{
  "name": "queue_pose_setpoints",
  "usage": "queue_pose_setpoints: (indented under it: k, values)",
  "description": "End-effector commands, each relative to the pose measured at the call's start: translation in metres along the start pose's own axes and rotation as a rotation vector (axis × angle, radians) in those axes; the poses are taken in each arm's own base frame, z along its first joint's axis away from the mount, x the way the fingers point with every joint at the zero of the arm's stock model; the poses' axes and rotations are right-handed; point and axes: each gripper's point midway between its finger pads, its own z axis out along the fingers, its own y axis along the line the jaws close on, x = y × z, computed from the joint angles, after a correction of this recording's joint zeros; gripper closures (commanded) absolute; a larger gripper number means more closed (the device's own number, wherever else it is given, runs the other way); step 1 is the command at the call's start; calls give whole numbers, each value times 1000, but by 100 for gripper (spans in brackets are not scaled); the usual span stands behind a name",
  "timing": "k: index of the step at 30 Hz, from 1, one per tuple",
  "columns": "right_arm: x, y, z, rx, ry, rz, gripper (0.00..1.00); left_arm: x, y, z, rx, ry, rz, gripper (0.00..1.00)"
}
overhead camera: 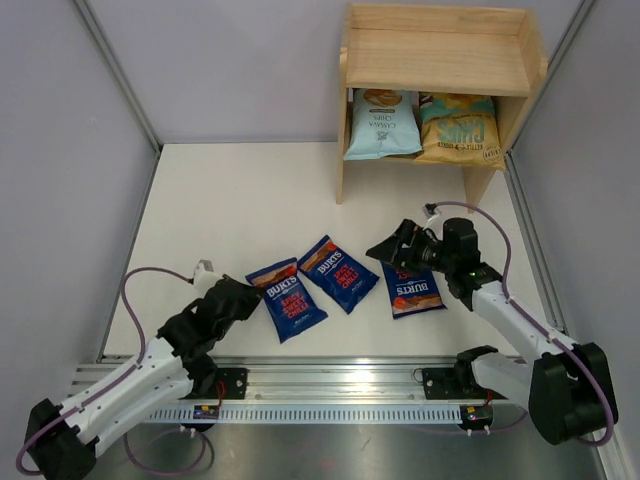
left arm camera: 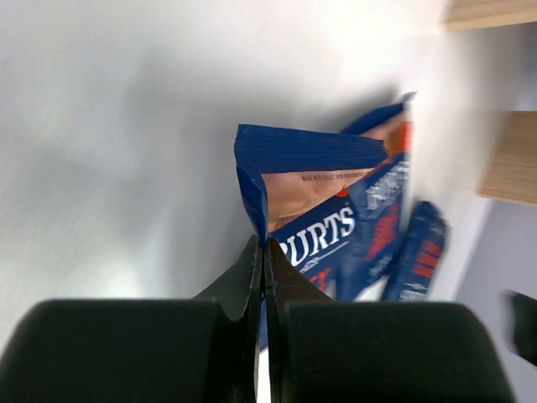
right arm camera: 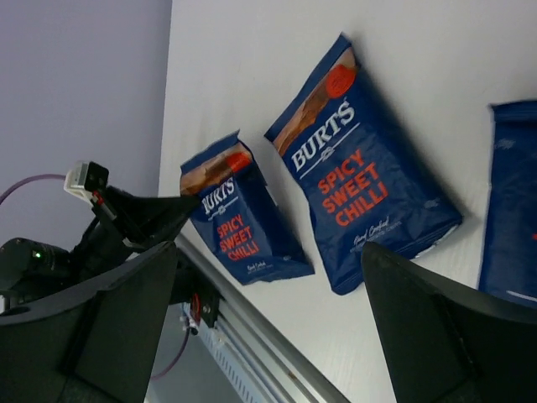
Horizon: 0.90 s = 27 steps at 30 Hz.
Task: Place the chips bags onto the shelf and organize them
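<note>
Left gripper (left arm camera: 265, 252) is pressed together on what looks like the very corner of the leftmost Burts bag (left arm camera: 319, 168), with only a thin sliver of seam between the fingertips. That bag lies on the white table (overhead camera: 240, 200), well apart from the wooden shelf (overhead camera: 440, 60). Its near edge touches or slightly overlaps the middle Burts bag (overhead camera: 340, 273).

The main risk is the shallow grip. Crinkly film pinched at one corner could slide out on the lift. If it holds, the bag would probably hang and swing, then arrive at the shelf edge-on and flop over rather than stand. Dragging instead of lifting cleanly could push the middle bag out of place.

Right gripper (right arm camera: 269, 248) is spread wide and holds nothing, hovering over the right Burts bag (overhead camera: 412, 290). It sits between the left arm and the shelf, so a direct carry could bring the two arms into contact.

The light blue bag (overhead camera: 380, 125) and the yellow-gold bag (overhead camera: 460, 130) already fill most of the lower tier. A careless placement there could knock them over.
</note>
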Motion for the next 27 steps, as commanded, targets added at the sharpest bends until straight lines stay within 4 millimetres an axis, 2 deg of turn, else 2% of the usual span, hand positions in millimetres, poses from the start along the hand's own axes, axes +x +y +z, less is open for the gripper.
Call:
queue_pose_setpoints:
  k: [1,2,3,5,9,10,12,14,19,27]
  values:
    - [20,37,14,-220,45,-36,2,-21,-26,-10,148,-94,-23,100]
    - [27,34,20,-218,58,-13,2,-23,-29,-13,166,-102,-34,100]
    - [32,42,24,-260,61,-33,2,-26,-32,-15,180,-109,-42,100]
    - [46,35,31,-263,92,-4,3,-30,-38,-21,213,-115,-59,100]
    - [59,50,34,-353,97,-17,4,-34,-57,-33,276,-107,-71,100]
    - [67,56,35,-373,116,-32,4,-36,-68,-39,313,-107,-80,100]
    - [73,63,36,-406,123,-83,4,-35,-82,-46,364,-86,-75,100]
    - [80,74,35,-458,132,-158,4,-36,-104,-58,444,-69,-68,100]
    - [81,76,38,-479,110,-238,4,-36,-148,-86,623,-24,-64,100]
    - [86,120,28,-646,89,-322,3,-29,-188,-123,800,90,-99,100]
